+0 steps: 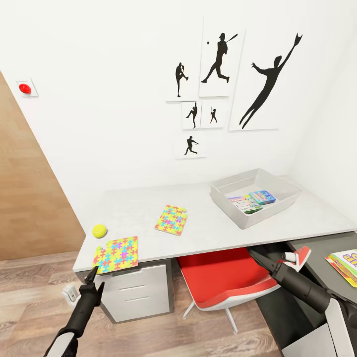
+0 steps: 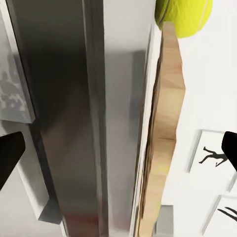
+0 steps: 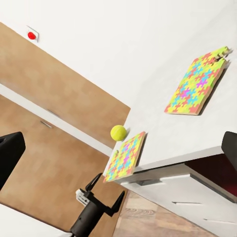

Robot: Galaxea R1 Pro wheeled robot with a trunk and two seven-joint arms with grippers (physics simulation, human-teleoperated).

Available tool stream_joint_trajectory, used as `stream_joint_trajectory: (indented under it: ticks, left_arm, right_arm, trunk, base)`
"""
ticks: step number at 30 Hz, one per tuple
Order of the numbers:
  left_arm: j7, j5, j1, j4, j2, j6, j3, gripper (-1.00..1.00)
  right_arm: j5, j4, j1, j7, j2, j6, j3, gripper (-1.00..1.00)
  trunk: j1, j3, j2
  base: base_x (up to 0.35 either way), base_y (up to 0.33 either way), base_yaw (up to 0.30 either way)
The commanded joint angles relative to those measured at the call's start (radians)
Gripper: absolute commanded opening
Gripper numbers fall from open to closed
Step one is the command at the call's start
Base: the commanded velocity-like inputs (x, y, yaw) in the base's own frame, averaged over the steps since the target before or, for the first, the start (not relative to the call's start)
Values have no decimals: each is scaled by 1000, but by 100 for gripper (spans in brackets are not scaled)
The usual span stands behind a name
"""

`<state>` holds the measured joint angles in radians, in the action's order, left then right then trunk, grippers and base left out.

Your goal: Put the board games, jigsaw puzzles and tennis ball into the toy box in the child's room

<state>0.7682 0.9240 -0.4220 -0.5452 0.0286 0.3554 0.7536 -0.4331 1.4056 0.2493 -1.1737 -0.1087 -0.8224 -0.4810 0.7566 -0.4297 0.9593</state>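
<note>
Left gripper (image 1: 93, 283), lower left of the head frame, sits just below the desk (image 1: 208, 225) edge with fingers spread and nothing held. Directly above it, the near puzzle (image 1: 116, 254) overhangs the desk's front-left corner; the ball (image 1: 99, 230) lies just beyond it, up and slightly left. The far puzzle (image 1: 171, 219) is mid-desk. The box (image 1: 225, 203), upper right, already holds two games. Left arm is clearly nearer the puzzle. Right gripper (image 3: 118, 148) is open and empty, low at the frame's right.

Grey table (image 1: 208, 233) carries tennis ball (image 1: 99, 230), two jigsaw puzzles (image 1: 116, 254) (image 1: 171, 219), toy box (image 1: 238, 214).
</note>
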Motion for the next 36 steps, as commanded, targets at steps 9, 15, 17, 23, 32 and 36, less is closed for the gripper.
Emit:
stream_joint_trajectory:
  ticks: [9, 15, 17, 23, 32, 36]
  left_arm:
    - [-4, 2, -22, -1, 20, -2, -12, 100]
    - [-18, 0, -29, -1, 44, -4, -29, 100]
    - [-44, 1, -31, -2, 58, -4, -35, 100]
    - [-104, 1, -32, -2, 90, -56, -62, 100]
    - [-123, 2, -33, -2, 96, -110, -104, 100]
    - [-125, 2, -32, -3, 97, -115, -109, 100]
  right_arm:
    - [0, 4, 1, 1, 0, -6, 1, 100]
    - [3, 4, 1, 2, 1, -5, 1, 100]
    - [3, 4, 1, 1, 1, -4, 1, 100]
    - [3, 2, 1, 3, 1, -2, 1, 100]
    - [8, 2, 0, 4, 18, 0, 29, 100]
    - [9, 4, 1, 6, 24, 1, 48, 100]
  trunk:
    - [0, -1, 1]
    - [0, -1, 1]
    - [0, -1, 1]
    - [0, -1, 1]
    - [0, -1, 1]
    - [0, -1, 1]
  base:
    - [0, 0, 0]
    - [0, 0, 0]
    - [0, 0, 0]
    - [0, 0, 0]
    - [0, 0, 0]
    - [0, 0, 0]
